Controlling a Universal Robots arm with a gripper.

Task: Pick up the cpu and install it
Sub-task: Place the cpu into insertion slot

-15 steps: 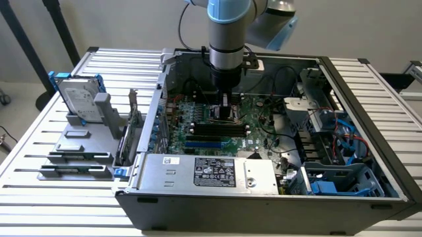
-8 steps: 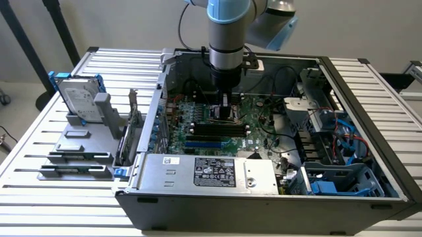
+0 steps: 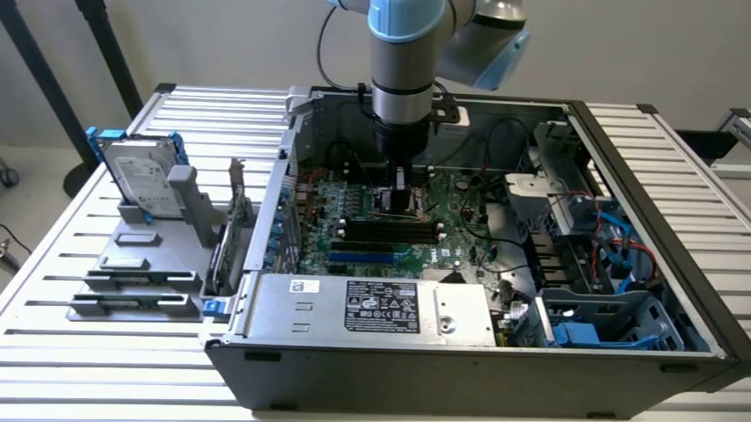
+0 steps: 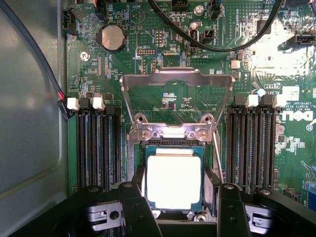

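Observation:
The cpu (image 4: pixel 174 180), a small square chip with a pale silver top and green rim, lies flat in the socket on the green motherboard (image 4: pixel 148 39). The socket's metal load plate (image 4: pixel 176 79) is swung up and open beyond it. My gripper (image 4: pixel 175 195) hangs straight over the socket with a black finger (image 4: pixel 138 207) close on each side of the chip. The jaws stand wide, and I cannot tell whether they touch its edges. In the exterior view the gripper (image 3: pixel 399 200) reaches down into the middle of the open computer case (image 3: pixel 657 176).
Black memory slots (image 4: pixel 96 148) flank the socket on both sides, and black cables (image 4: pixel 197 39) cross the board beyond it. A power supply (image 3: pixel 375 308) fills the case's near side. On the exterior view's left, a hard drive in a blue frame (image 3: pixel 139 180) stands in a grey holder.

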